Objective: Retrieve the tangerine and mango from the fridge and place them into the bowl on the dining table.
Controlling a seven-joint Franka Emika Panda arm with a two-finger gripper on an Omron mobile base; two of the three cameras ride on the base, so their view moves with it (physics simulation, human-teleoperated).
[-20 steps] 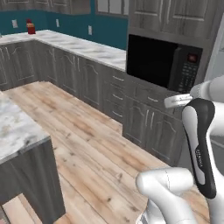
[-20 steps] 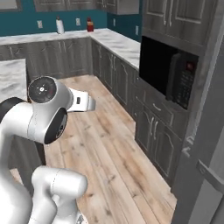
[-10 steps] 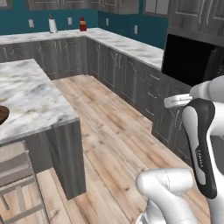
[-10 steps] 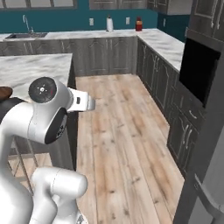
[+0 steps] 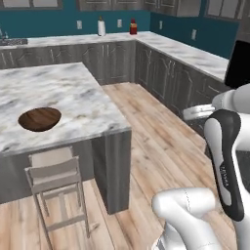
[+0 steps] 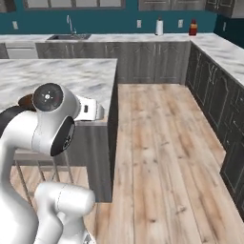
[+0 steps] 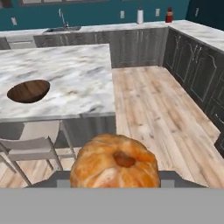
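Round orange tangerine (image 7: 115, 162), ridged glossy peel, clamped in gripper (image 7: 115, 183); shallow dark wooden bowl (image 5: 40, 118) on veined marble bench (image 5: 73, 93).

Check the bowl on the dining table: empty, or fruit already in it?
Empty. The bowl shows bare brown wood inside in both the left base and hand views; the tangerine sits close before the hand camera.
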